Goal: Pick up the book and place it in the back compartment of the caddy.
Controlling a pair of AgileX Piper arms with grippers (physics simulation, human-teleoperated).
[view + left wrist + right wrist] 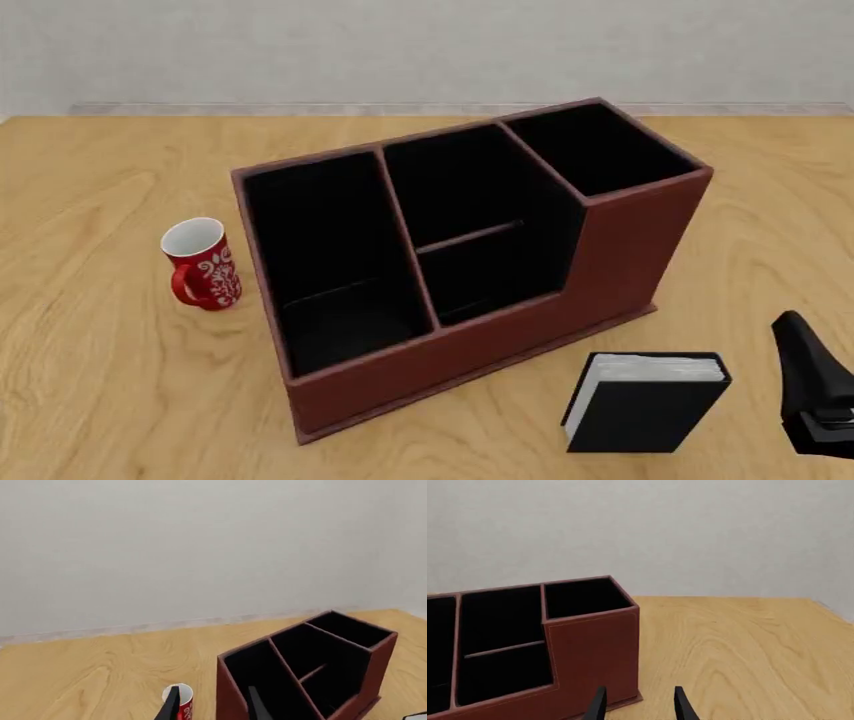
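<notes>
Task not begun. The book (646,402) stands on the table (94,330) just in front of the caddy (534,330), ungrasped. The right gripper (637,702) is parted, empty, near the book. The left gripper (213,705) is likewise spread, empty. The back compartment (461,185) holds nothing; pickup and placement remain.

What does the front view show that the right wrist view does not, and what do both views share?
Only the front view shows the book standing on the table near the caddy's front right, and the mug to its left. Only the right wrist view shows the right gripper's two fingers apart with nothing between them. Both show the caddy, its slots black-lined and empty where visible, the wooden table and the pale wall.
</notes>
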